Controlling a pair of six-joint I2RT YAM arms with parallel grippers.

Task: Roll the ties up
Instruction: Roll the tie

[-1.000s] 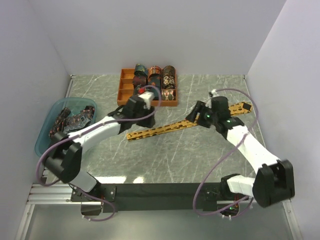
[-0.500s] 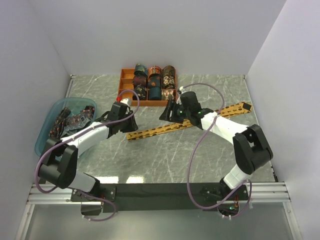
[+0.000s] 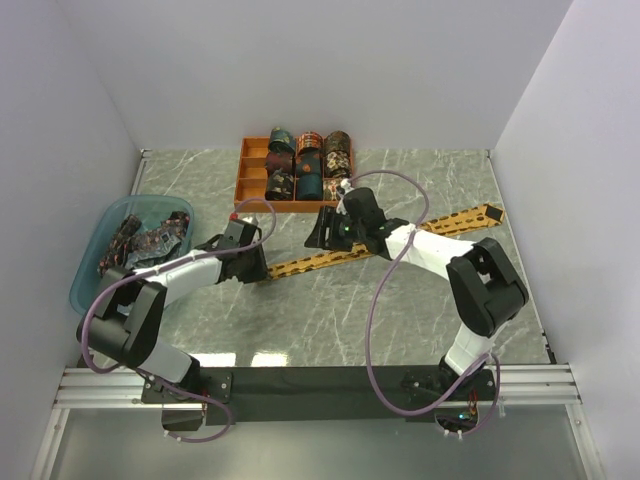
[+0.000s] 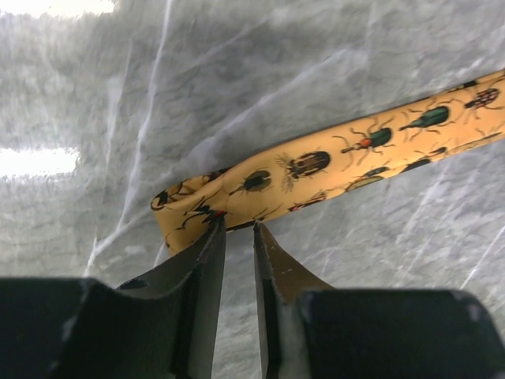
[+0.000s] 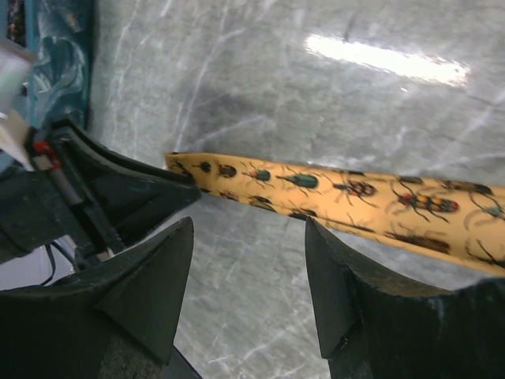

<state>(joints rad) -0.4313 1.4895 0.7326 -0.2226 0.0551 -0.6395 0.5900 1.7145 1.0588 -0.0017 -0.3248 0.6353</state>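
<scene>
Top external view is showing a grey-green tabletop [image 3: 400, 310] with pale marble veining, sitting inside plain white walls [image 3: 330, 60]. Overhead light is glaring off the glossy stone in both wrist views.

An orange compartment tray [image 3: 252, 178] is standing at the far edge, holding rolled ties [image 3: 312, 165] packed in as dark patterned cylinders. A translucent blue basin [image 3: 88, 272] is sitting at the left, holding loose dark ties [image 3: 150, 240] in a crumpled heap.

The mustard-gold tie [image 3: 465, 220] is lying flat and diagonal across the middle of the table. Its woven face is carrying small beetle motifs, and its narrow end is pointing near-left.

Left gripper [image 4: 237, 225] is resting at that narrow end, fingertips touching the fabric's edge. Its jaws are standing narrow with a thin slit between them; whether they are pinching the fabric cannot be told.

Right gripper [image 5: 248, 229] is hovering above the tie further along. Its jaws are standing spread wide, gripping nothing, and the strip is showing between its black wedge-shaped fingers [image 5: 150, 276].
</scene>
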